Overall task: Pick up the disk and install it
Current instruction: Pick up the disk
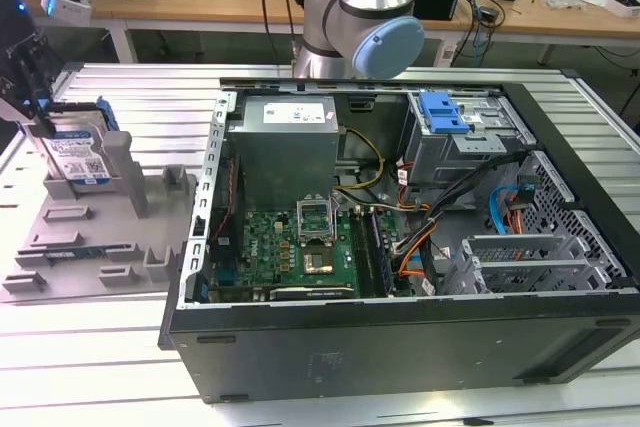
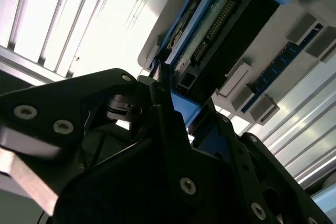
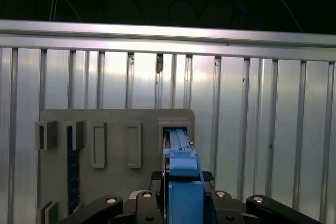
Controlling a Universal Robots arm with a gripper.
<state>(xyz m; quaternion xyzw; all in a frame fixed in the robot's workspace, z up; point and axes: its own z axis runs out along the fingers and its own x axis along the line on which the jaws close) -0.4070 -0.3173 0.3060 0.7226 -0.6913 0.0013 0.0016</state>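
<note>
Looking across the exterior view, we find the gripper point(image 1: 38, 115) at about ten o'clock, set down over the top edge of the disk point(image 1: 78, 155). The disk stands upright on its edge in a slot of the grey holder point(image 1: 110, 237), which lies on the ribbed metal bench point(image 1: 100, 367) at nine o'clock from the open computer case point(image 1: 400, 347). In both wrist views we see the fingers point(image 2: 160, 103) drawn narrow, one to each side of the disk's blue bracket and pressing against it, so they are gripping the disk. Its lower part sits in the slot, and its label faces the exterior view's camera. The arm's base point(image 1: 360, 17) rises at twelve o'clock, behind the case. Inside the case, a grey box with a white sticker point(image 1: 285, 142) sits near the centre, and a metal cage with a blue latch point(image 1: 445, 112) stands at about one o'clock.
</note>
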